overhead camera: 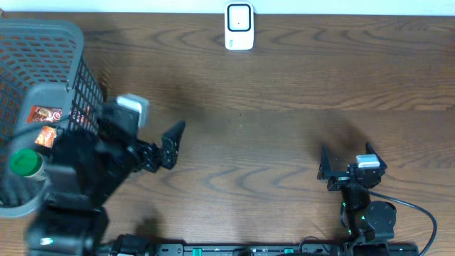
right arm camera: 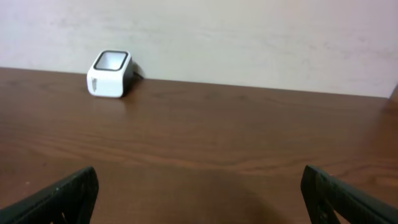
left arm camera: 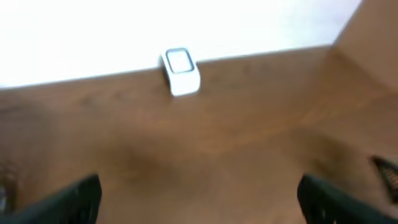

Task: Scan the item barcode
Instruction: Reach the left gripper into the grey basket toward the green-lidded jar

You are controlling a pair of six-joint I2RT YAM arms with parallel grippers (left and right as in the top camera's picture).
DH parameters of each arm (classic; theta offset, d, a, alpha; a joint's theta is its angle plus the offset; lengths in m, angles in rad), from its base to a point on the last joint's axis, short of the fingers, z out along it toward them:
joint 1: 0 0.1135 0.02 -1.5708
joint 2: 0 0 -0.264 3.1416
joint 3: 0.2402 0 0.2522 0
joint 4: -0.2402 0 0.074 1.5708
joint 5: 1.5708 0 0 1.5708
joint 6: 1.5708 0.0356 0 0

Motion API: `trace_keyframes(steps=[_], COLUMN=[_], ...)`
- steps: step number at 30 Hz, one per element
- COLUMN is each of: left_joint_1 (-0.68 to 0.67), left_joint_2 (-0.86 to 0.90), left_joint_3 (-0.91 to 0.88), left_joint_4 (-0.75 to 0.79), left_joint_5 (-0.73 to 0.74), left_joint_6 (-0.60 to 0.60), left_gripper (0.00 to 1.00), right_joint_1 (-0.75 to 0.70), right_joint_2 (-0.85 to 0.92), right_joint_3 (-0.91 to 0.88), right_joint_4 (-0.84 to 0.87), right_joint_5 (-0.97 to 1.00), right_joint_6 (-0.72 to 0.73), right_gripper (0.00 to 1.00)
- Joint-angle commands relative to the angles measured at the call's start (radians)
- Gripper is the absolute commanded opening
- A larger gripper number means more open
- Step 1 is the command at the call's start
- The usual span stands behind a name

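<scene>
Scanner (overhead camera: 239, 27) upright — window tilted upward.

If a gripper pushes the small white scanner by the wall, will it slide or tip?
The scanner looks squat and boxy, so it would probably slide rather than tip. Its shell seems hard plastic, likely stiff and light. The table looks smooth, so a low push may move it easily.

Overhead looks straight down; both wrist views skim the table (right arm camera: 217, 137) toward the scanner (right arm camera: 110, 73).
</scene>
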Motion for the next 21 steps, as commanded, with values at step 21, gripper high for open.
trace_keyframes(steps=[21], left_joint_1=[0.659], left_joint_2=[0.526], left_joint_3=[0.968], left_joint_4=[-0.742], left_joint_5=[-0.551], left_joint_6=[-0.517], left_gripper=[0.98], right_joint_1=[-0.009], right_joint_2=[-0.005], right_joint_3=[-0.001], right_joint_4=[-0.003], right_joint_5=[0.006], right_joint_6=[0.017], right_gripper=[0.99])
